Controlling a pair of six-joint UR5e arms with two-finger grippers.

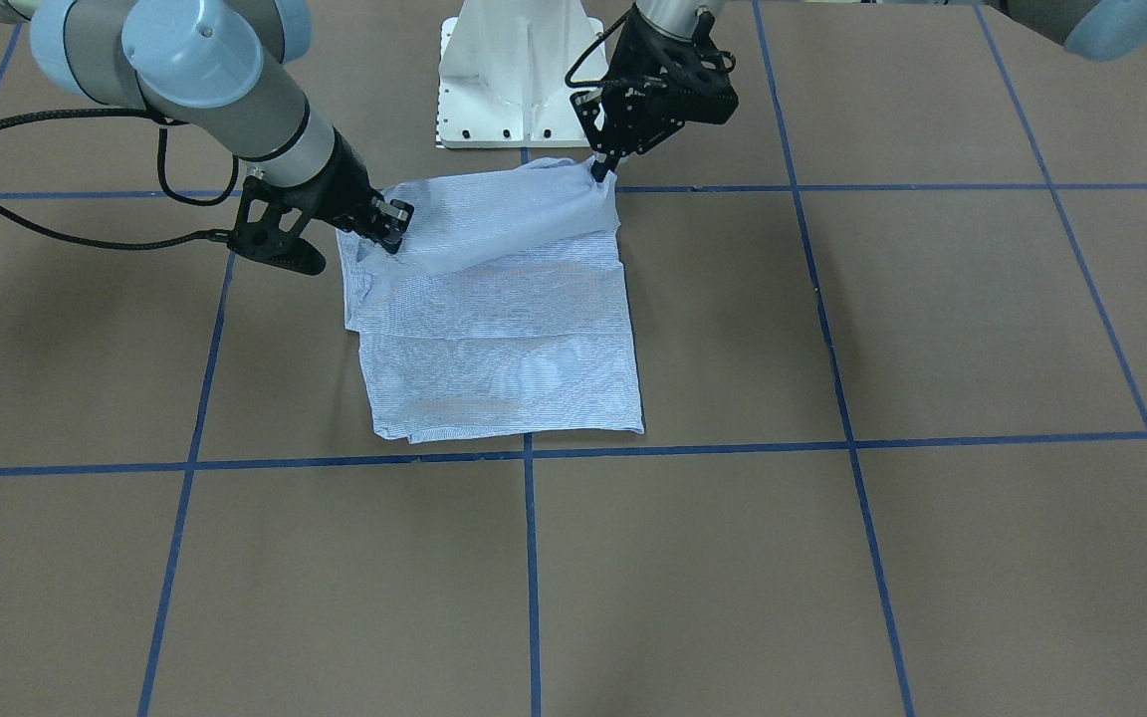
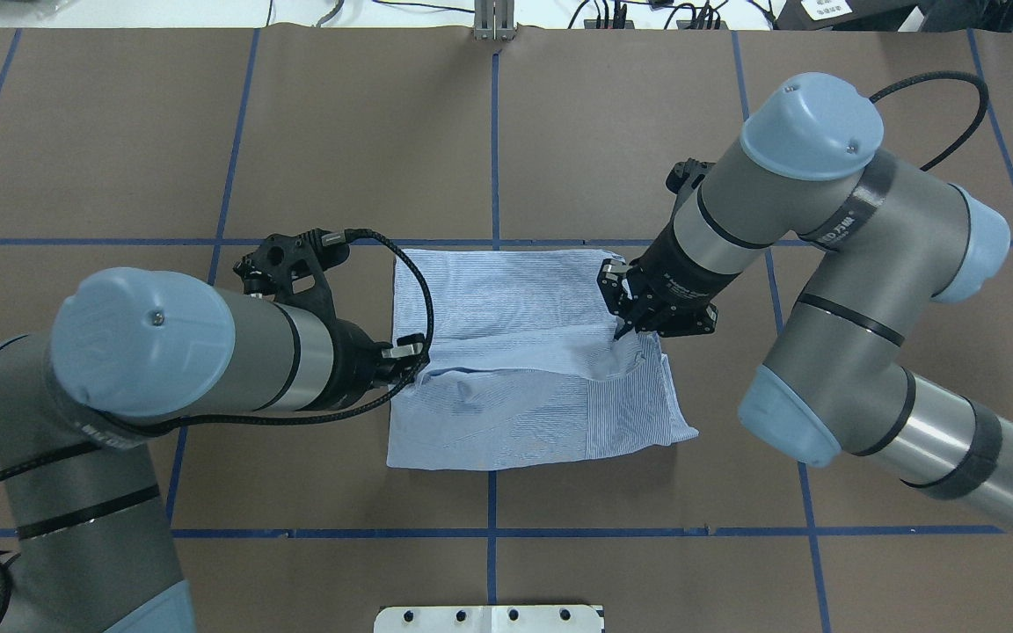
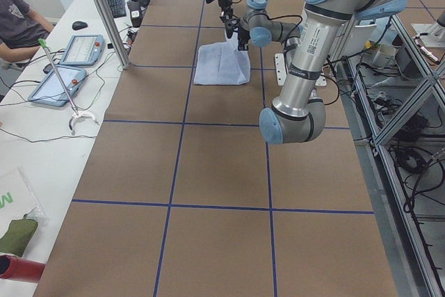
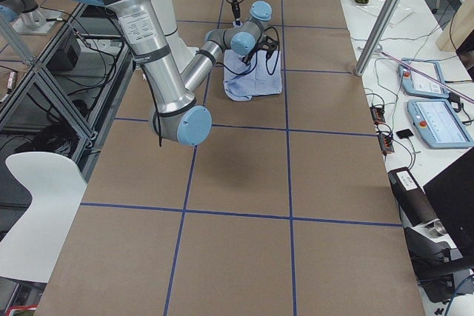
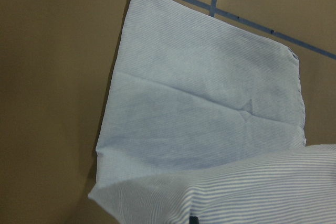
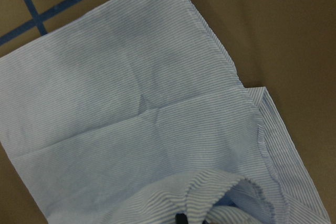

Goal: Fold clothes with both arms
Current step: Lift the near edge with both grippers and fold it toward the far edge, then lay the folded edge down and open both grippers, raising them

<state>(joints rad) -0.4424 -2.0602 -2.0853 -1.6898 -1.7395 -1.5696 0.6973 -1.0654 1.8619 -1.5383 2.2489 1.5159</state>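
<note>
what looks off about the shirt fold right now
The shirt is folded unevenly: on the robot's right, a lower layer flares out past the side edge toward the near corner. The left gripper and right gripper each pinch the raised fold. Nothing looks damaged.

Both arms: silver-grey tubes with light blue joint caps and black band rings.
Left arm (image 2: 207, 356), frame left: one screw in the shoulder cap (image 2: 142, 338); a black braided cable (image 2: 429, 312) loops to the black left hand (image 2: 414, 356).
Right arm (image 2: 841, 352), frame right: white lettering (image 2: 841, 230) on a black band, black right hand (image 2: 619, 332), second cable (image 2: 946, 76) arcs behind.
Pedestal base (image 1: 519, 80): white, with bolt holes along its edge.
</note>
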